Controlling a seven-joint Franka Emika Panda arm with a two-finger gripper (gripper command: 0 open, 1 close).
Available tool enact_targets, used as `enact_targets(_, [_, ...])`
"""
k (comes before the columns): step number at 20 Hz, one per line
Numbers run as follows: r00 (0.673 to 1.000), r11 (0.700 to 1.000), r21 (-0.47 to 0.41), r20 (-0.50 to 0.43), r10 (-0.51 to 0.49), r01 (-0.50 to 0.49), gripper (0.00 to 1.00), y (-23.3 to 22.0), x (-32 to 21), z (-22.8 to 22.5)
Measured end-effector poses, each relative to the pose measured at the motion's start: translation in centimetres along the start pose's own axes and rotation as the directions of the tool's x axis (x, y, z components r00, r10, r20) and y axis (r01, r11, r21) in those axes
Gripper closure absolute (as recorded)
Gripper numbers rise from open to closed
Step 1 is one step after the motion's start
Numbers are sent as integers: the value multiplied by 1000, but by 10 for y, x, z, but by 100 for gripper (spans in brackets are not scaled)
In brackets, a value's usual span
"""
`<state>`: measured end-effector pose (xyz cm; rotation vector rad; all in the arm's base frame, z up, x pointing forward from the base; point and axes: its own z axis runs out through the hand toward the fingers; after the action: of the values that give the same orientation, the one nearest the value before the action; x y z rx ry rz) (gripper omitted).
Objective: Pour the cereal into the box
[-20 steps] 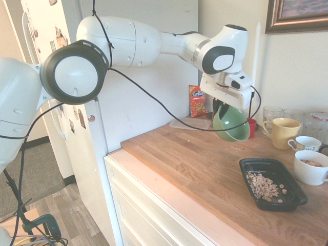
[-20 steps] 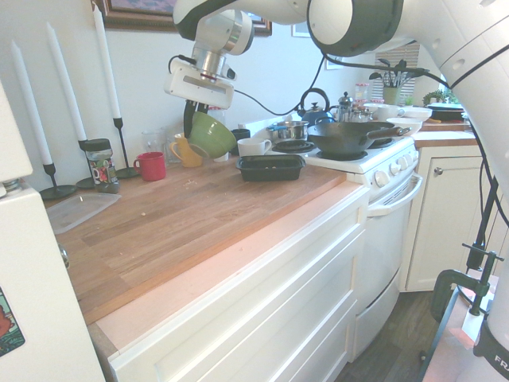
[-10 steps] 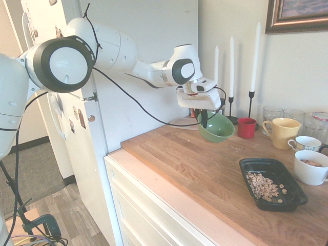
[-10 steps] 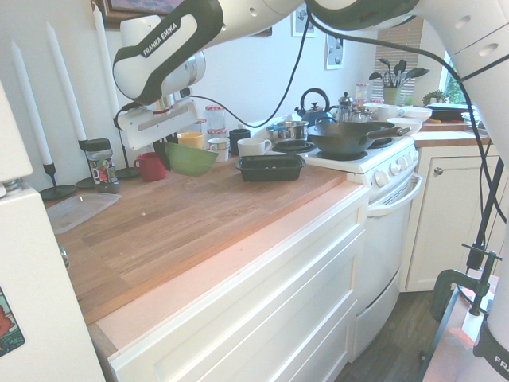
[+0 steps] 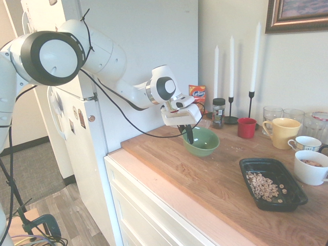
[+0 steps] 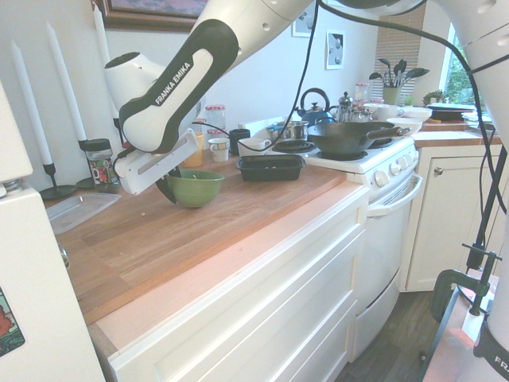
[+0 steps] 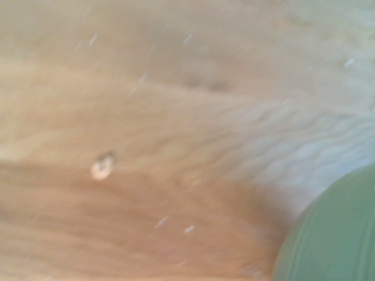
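The cereal (image 5: 263, 186), pale tan rings, lies heaped inside the black box (image 5: 273, 183) on the wooden counter (image 5: 205, 174); only the first exterior view shows it, since the second sees just the box's side wall. Well apart from the box, the gripper (image 5: 188, 135) pinches the green bowl (image 5: 202, 141) by its rim. The arm reads "FRANKA EMIKA".

The cereal (image 5: 262, 185), a small heap of tan rings, lies spread inside the box (image 5: 294, 201), mostly toward one end. The box (image 6: 270, 167) is a shallow black rectangular tray, upright on the wooden counter.
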<state>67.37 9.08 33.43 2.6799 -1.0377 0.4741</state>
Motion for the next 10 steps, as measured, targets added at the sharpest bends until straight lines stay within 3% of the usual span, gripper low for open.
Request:
enact_targets(3, [1000, 1000, -4, -12, -8, 8, 100, -1, -4, 1])
enact_targets(4, [1000, 1000, -5, -11, -8, 8, 0, -1, -5, 2])
enact_targets(10, [1000, 1000, -2, 17, -14, 14, 0, -3, -22, 2])
